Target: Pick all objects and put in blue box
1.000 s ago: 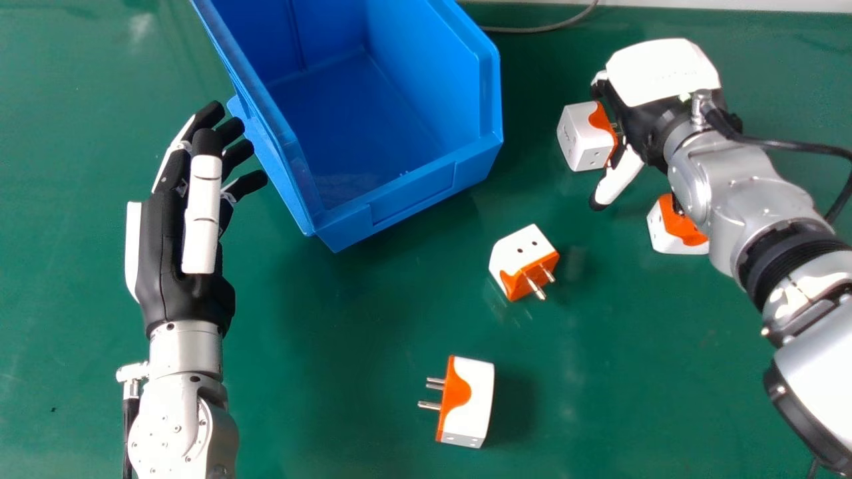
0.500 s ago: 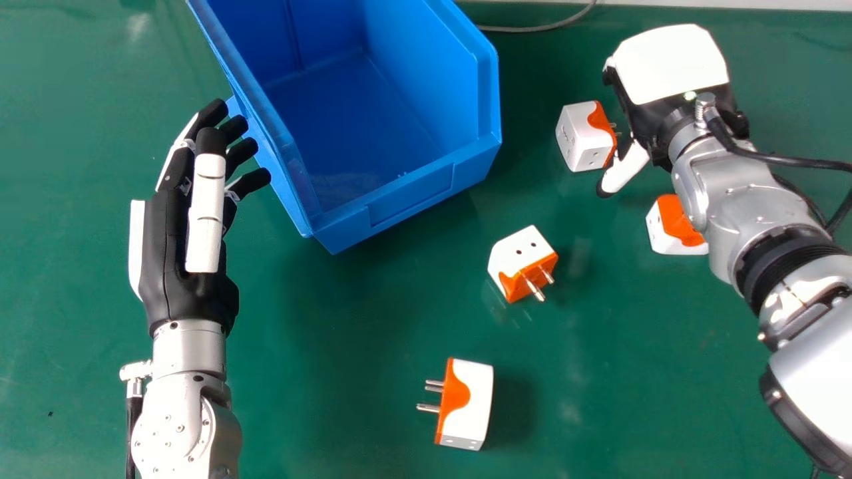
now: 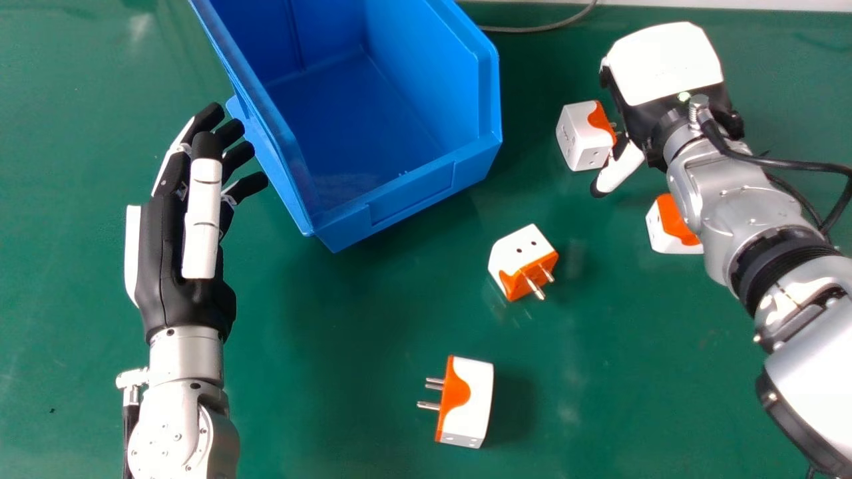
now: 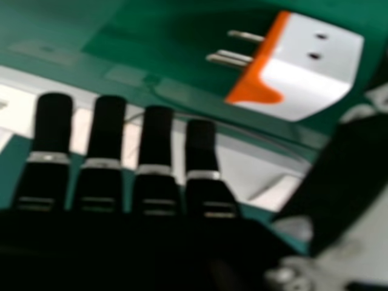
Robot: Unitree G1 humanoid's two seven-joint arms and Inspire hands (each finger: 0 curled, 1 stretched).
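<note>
The right hand [image 3: 665, 73] is palm down at the upper right, its thumb beside a white and orange plug adapter [image 3: 586, 136]. In the right hand view, the right hand [image 4: 159, 136] has its fingers straight, with the adapter [image 4: 303, 66] lying apart from them, prongs sideways. Another adapter [image 3: 669, 229] is partly hidden by the right forearm. A third adapter [image 3: 522, 256] lies mid-table, a fourth [image 3: 468, 402] near the front. The blue box [image 3: 413, 193] stands at the upper middle with nothing visible inside. Left of it, the left hand [image 3: 176, 259] rests open and empty.
A grey cable [image 3: 532, 29] runs along the back of the green table [image 3: 346, 332], behind the box. A black cable [image 3: 792, 163] hangs from the right wrist. The left fingertips are close to the box's left wall.
The right hand has lifted and shifted slightly away from the adapter beside its thumb, then come back a little. The adapters and box stay put, and the left hand barely differs.
</note>
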